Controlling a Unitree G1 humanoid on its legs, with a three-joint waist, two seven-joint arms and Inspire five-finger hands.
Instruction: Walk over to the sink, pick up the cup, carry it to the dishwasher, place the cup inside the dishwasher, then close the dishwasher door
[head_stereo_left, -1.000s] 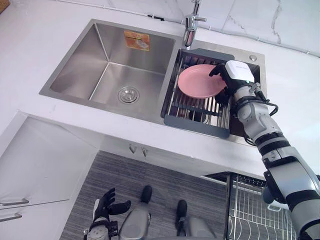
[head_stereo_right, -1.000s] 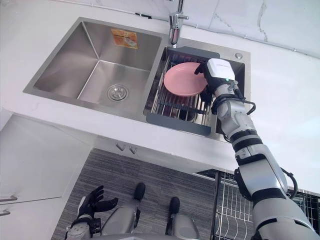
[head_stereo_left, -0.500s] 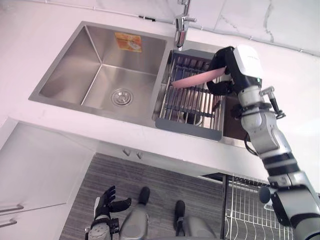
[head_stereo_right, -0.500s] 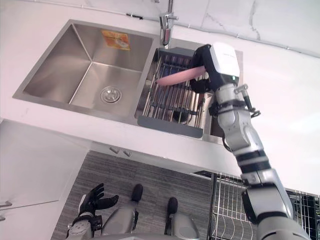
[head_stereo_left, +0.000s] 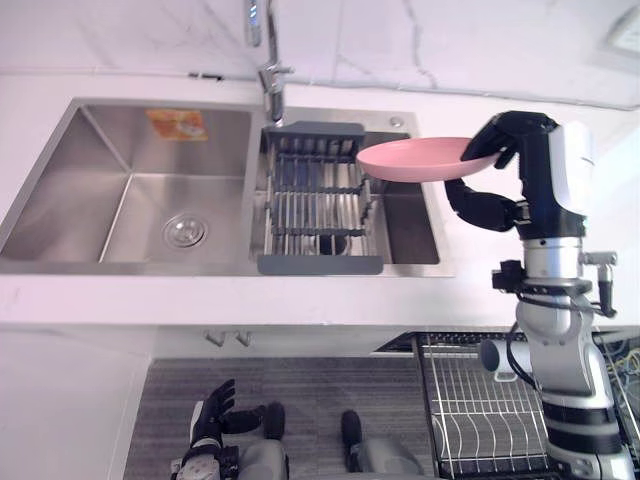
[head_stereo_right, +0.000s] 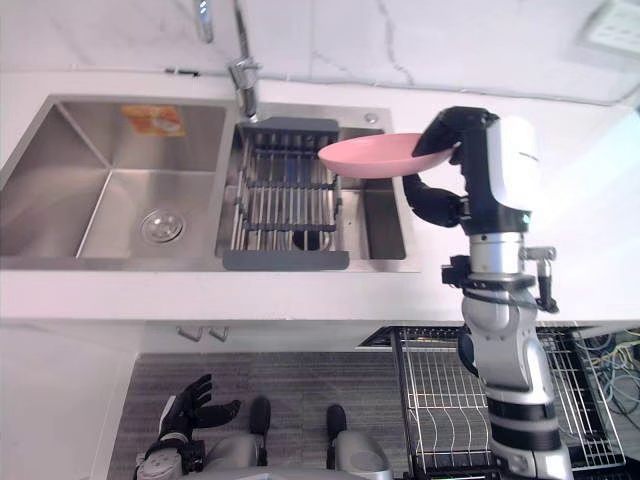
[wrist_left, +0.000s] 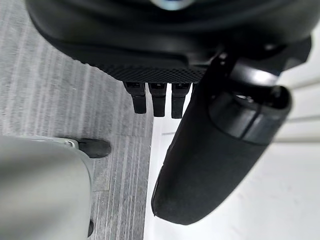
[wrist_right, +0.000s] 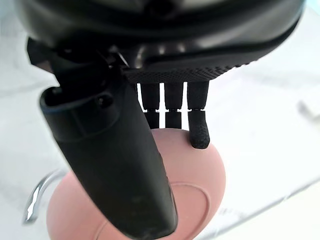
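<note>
Dark fingers (wrist_right: 199, 127) of the right hand (head_stereo_left: 528, 165) are curling over the rim of the pink plate (head_stereo_left: 415, 160), with the thumb pressing from beneath. The plate is hovering level above the right end of the sink (head_stereo_left: 120, 200), just beside the rack (head_stereo_left: 315, 195) sitting in the sink. The left hand (head_stereo_left: 212, 425) is hanging below the sink front, fingers spreading loose and holding nothing.

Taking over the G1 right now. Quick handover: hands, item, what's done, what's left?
Right hand: shut on the round pink plate, held roughly level over the right end of the steel sink, clear of the grey dish rack. The item is a plate, not a cup.
Left hand: open, idle, low over the floor.
Done: pickup.
Left: carry to the pulled-out wire dishwasher rack, set the plate in, close the door.
</note>
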